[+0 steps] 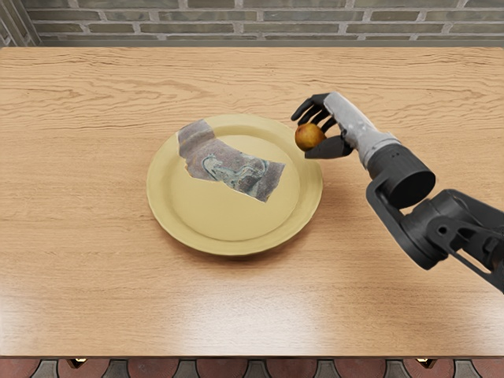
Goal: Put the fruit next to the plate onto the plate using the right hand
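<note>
- Head view: the right hand (329, 126), centre right of the frame, curls its fingers around a small orange-brown fruit (309, 136) at the upper-right rim of the yellow plate (161, 201).
- A grey patterned scrap (232, 167) lies on the plate.
- The grasp appears made; carrying the fruit inward and releasing it are left.

Fruit (309, 135) in right hand (323, 126), over plate (181, 228) right rim.
</note>
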